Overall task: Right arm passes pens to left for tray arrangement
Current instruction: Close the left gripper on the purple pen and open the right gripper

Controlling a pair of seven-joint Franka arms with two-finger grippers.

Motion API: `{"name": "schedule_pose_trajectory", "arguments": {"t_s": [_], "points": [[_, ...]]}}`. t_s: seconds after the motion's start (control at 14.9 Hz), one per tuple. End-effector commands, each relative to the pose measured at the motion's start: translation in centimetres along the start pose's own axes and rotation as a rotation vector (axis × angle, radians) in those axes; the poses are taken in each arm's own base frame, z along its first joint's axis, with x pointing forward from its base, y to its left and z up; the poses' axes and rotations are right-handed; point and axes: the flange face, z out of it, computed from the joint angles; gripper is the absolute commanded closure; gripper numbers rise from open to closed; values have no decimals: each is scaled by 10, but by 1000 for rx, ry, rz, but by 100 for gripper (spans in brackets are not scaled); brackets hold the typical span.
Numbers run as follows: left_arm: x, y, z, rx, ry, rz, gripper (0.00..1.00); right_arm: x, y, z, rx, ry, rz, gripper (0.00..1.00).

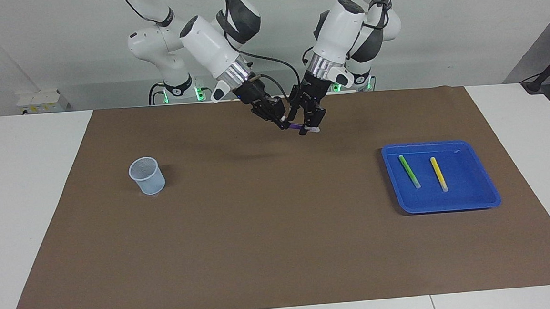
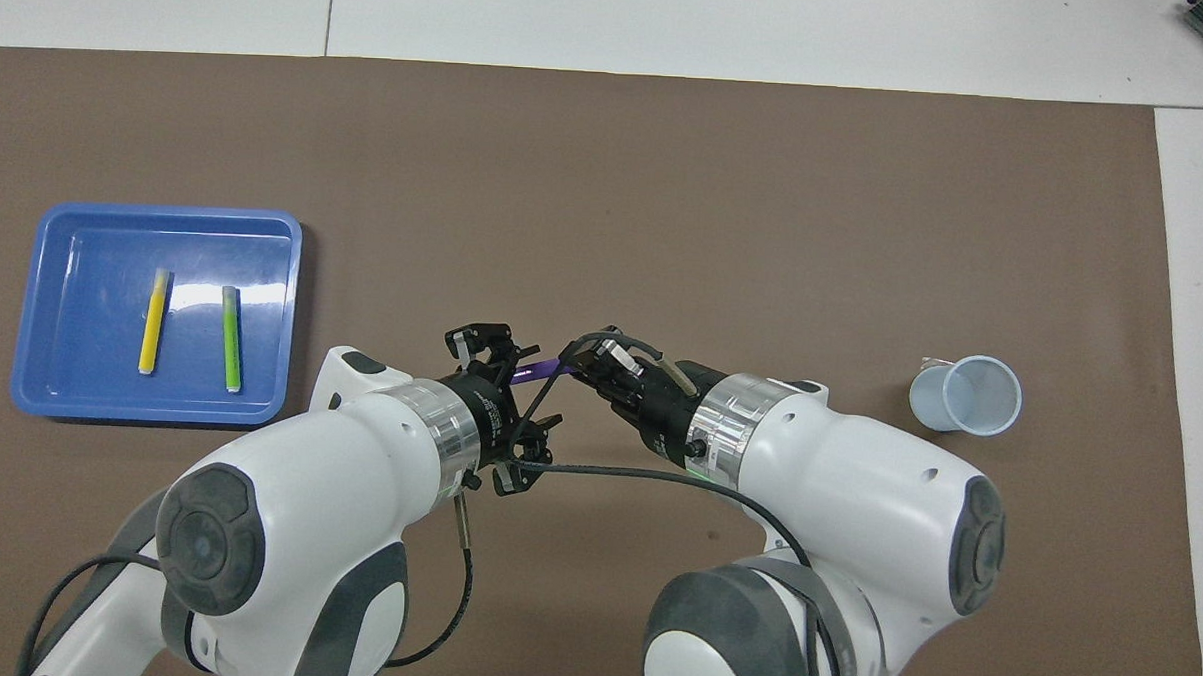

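A purple pen (image 1: 295,125) (image 2: 538,370) hangs level in the air over the mat, near the robots' end and midway along the table. My right gripper (image 1: 282,123) (image 2: 571,362) is shut on one end of it. My left gripper (image 1: 307,127) (image 2: 508,375) sits around the other end, where the pale tip sticks out. The blue tray (image 1: 450,207) (image 2: 95,240) lies toward the left arm's end of the table. In it a green pen (image 1: 409,171) (image 2: 229,337) and a yellow pen (image 1: 438,173) (image 2: 154,320) lie side by side, apart from each other.
A small translucent pale-blue cup (image 1: 147,175) (image 2: 967,394) stands upright toward the right arm's end of the table. A brown mat (image 1: 270,231) covers most of the white tabletop. A black cable loops between the two wrists.
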Motion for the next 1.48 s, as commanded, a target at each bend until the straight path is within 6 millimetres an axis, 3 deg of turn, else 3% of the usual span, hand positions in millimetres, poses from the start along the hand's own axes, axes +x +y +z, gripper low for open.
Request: {"name": "schedule_pose_trajectory", "arguments": {"t_s": [0.0, 0.07, 0.13, 0.27, 0.34, 0.87, 0.94, 1.01, 1.07, 1.41], "points": [[3, -5, 0, -12, 4, 30, 32, 3, -2, 0, 22, 2, 17, 100], [4, -6, 0, -10, 6, 34, 35, 4, -2, -1, 24, 4, 17, 100], [4, -5, -1, -10, 6, 37, 49, 4, -2, -1, 24, 4, 17, 100], [4, -1, 0, -11, 4, 43, 90, 3, -2, -1, 23, 2, 17, 100], [5, 2, 1, -9, 4, 21, 100, 3, -2, -1, 23, 2, 17, 100], [1, 2, -2, 23, 11, 26, 100, 5, -1, 0, 14, -6, 27, 100], [0, 3, -3, 21, 9, 26, 100, 5, -1, 0, 8, -13, 27, 73], [-1, 3, -5, 20, 6, 23, 100, 4, -1, 0, 9, -13, 33, 15], [-2, 3, -5, 21, 6, 20, 100, 3, -2, -1, 10, -13, 32, 0], [0, 4, -6, 25, 12, 86, 100, 8, 5, -2, -53, -64, 4, 0]]}}
